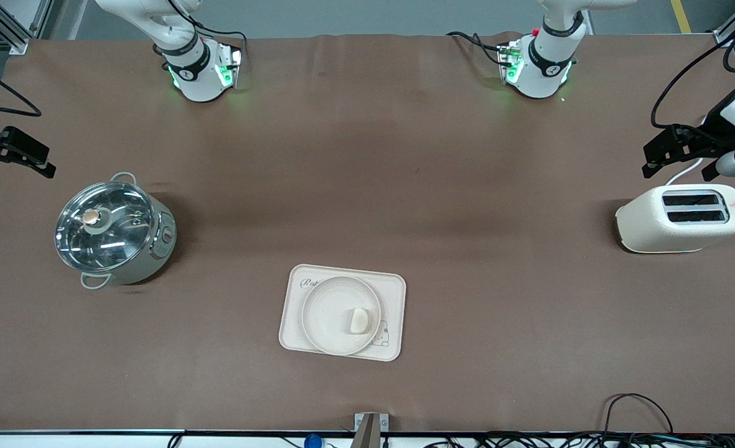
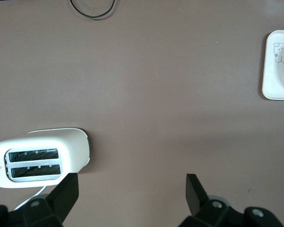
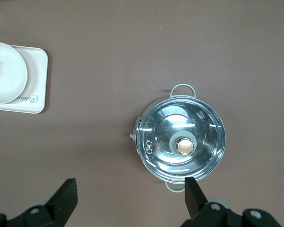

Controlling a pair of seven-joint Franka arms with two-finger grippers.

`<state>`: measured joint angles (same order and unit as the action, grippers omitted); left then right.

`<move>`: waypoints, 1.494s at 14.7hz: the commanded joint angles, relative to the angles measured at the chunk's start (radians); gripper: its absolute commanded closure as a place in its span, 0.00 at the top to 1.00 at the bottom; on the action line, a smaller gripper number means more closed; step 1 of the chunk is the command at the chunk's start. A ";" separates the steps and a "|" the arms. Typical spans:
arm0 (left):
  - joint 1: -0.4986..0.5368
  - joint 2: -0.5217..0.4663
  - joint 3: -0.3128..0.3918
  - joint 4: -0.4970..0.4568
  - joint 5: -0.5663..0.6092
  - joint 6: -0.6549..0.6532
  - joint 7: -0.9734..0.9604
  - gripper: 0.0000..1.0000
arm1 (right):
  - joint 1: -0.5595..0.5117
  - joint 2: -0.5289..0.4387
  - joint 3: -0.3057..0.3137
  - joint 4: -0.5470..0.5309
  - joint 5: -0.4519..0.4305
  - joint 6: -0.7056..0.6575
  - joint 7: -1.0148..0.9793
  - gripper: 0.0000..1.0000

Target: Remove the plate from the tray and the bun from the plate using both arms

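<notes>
Cream bun (image 1: 359,321) loose at four o'clock on plate (image 1: 330,311) on tray (image 1: 292,317), likely rolling if tilted; left gripper (image 2: 131,189) and right gripper (image 3: 130,195) agape, waiting over table (image 1: 367,186) ends

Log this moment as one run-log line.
bun on plate | plate on tray | left gripper open above toaster | right gripper open near pot
</notes>
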<state>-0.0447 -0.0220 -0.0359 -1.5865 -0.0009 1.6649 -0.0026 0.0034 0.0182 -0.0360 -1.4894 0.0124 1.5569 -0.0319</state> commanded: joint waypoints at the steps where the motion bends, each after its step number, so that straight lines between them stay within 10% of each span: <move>1: 0.003 0.007 0.002 0.020 -0.005 -0.027 0.053 1.00 | 0.001 -0.015 -0.001 -0.020 -0.006 0.005 -0.008 1.00; 12: 0.000 0.014 -0.002 0.014 -0.008 -0.027 0.043 1.00 | 0.159 0.098 -0.001 -0.038 0.081 0.116 0.116 1.00; 22: 0.002 0.016 -0.002 0.016 -0.013 -0.034 0.047 1.00 | 0.339 0.555 -0.001 -0.029 0.315 0.602 0.265 1.00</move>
<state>-0.0470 -0.0095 -0.0368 -1.5853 -0.0009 1.6466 0.0258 0.3220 0.4753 -0.0281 -1.5425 0.2430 2.0985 0.2242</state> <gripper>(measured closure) 0.000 0.000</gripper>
